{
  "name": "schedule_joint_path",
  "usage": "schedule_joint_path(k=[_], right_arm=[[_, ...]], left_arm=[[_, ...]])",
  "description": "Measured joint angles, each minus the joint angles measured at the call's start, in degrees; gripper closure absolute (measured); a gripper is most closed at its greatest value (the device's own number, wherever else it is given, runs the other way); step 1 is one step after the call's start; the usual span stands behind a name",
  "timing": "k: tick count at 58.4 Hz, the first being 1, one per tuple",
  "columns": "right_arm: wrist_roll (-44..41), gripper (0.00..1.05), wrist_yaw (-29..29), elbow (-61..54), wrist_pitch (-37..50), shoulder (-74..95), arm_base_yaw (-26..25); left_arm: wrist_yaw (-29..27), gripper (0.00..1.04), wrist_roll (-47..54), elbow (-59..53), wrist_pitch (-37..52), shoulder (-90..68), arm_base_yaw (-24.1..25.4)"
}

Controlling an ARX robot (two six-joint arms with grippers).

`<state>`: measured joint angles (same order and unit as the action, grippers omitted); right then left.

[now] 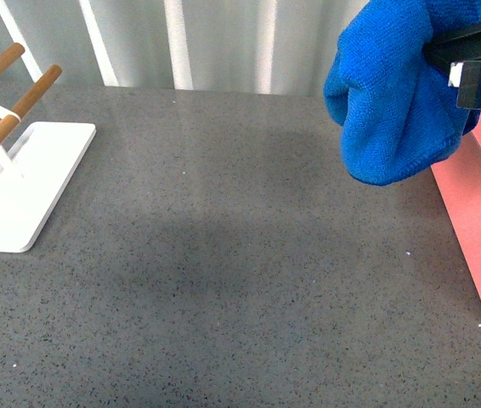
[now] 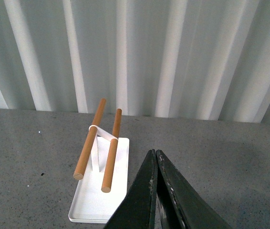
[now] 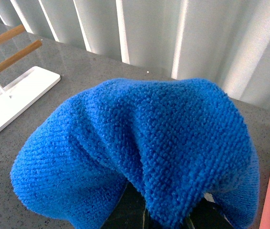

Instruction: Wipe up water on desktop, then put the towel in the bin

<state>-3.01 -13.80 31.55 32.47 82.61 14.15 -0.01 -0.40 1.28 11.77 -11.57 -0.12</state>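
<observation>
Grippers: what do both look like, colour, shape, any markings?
The left gripper has two long, black, matt fingers tapering to narrow tips, with pale scuffs along the inner edges. The right gripper is black and blocky, with a small white patch on its side. No cables show.

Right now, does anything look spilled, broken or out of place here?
Nothing stands out. The desktop shows no puddle that I can see. The towel hangs bunched from the right claw, near the bin, and the rack stands upright.
</observation>
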Motion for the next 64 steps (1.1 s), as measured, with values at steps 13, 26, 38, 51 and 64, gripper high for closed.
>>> schedule_joint_path(k=[13,26,38,51,64], right_arm=[[0.3,1.0,0.2,0.0,-1.2,0.0,0.4],[1.2,1.0,0.9,0.1,-1.9,0.5,1.4],[5.6,1.0,2.5,5.2,-11.0,7.9,2.4],[8.3,1.0,3.7,10.2,-18.7,21.3,2.9],[8.3,1.0,5.8,12.4,-20.5,29.7,2.0]], left_arm=[[0.0,1.01,0.0,0.0,-9.6,7.6,0.0],[0.0,1.01,0.0,0.0,-11.7,11.3,0.0],[0.0,0.79,0.0,0.0,-11.7,11.4,0.0],[0.0,0.44,0.0,0.0,-11.7,11.4,0.0],[0.0,0.05,0.0,0.0,-11.7,11.4,0.0]])
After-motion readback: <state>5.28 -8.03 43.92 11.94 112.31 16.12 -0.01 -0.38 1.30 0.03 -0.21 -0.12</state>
